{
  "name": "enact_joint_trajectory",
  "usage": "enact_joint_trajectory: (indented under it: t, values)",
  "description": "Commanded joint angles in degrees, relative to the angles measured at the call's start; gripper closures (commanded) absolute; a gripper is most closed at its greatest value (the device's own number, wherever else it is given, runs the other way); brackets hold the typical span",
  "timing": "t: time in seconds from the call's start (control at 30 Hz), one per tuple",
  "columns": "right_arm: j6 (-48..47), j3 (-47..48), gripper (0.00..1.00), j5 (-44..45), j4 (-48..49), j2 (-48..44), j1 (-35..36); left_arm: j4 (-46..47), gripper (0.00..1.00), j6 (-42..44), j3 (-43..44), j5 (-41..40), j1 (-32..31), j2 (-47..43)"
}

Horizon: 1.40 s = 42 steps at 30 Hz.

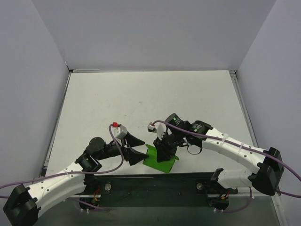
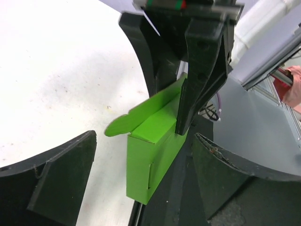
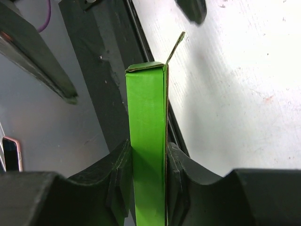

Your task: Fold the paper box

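- Two fingers of the right gripper (image 3: pixel 146 175) are clamping the paper box (image 3: pixel 146 117) across its thin faces, which both wrist views show.
- Left wrist view is catching a rounded flap (image 2: pixel 120 125) sticking out unfolded.
- From above, the left gripper (image 1: pixel 141 150) is hovering spread wide just beside the box, at the near edge of the table (image 1: pixel 141 94).

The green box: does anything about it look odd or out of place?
Yes. The box, pinched in the right claw, hovers just inside the near edge of the table, and its round-tipped flap sticks out unfolded.
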Motion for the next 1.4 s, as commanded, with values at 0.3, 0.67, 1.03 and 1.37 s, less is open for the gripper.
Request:
enact_joint_trajectory:
  t: [0.3, 0.67, 1.03, 1.37]
  values:
    - [-3.2, 5.3, 0.81, 3.9, -10.7, -5.6, 4.0, -31.5, 0.11, 8.7, 23.2, 1.6, 0.4, 2.5]
    - [-3.8, 5.2, 0.81, 8.3, -11.6, -5.3, 5.6, -42.0, 0.22, 18.1, 30.1, 10.6, -0.6, 10.2]
    - [-4.0, 5.7, 0.81, 8.7, -11.8, -3.8, 6.3, -29.7, 0.22, 13.3, 26.2, 8.7, -2.5, 10.7]
    - [-3.9, 5.6, 0.82, 10.5, -11.8, -3.7, 6.3, -27.4, 0.53, 12.2, 25.7, 6.8, -5.7, 12.4]
